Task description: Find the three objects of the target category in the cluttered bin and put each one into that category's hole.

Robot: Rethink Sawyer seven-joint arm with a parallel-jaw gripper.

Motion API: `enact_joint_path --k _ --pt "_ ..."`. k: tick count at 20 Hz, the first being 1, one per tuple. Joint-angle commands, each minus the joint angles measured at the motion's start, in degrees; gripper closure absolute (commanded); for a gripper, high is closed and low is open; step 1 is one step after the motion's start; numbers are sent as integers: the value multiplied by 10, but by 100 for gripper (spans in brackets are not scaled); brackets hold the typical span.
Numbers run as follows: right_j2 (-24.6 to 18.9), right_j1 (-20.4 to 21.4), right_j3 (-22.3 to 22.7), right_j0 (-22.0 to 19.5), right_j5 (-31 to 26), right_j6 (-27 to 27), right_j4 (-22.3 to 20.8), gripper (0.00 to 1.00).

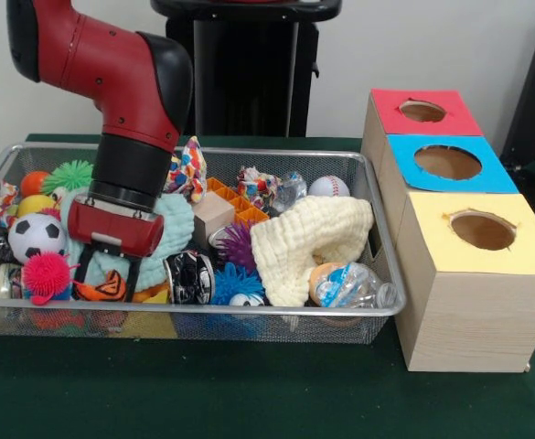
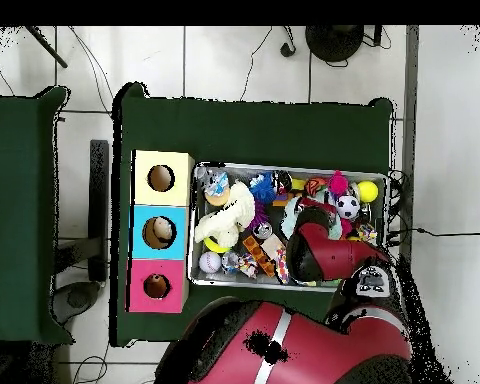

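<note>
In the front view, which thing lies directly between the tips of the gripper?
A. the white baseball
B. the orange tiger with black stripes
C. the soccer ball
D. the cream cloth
B: the gripper reaches down around the orange tiger at the basket's near edge.
</note>
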State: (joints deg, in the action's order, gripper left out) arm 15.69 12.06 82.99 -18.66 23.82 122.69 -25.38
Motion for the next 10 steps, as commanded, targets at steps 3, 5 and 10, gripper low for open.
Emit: enact_joint_path --k 3,5,10 --pt "-43 -29 -93 -23 51 34 3 100" --pt "-49 -25 -93 -26 45 37 -7 100" --pt "-66 -5 -67 -31 8 54 -19 100"
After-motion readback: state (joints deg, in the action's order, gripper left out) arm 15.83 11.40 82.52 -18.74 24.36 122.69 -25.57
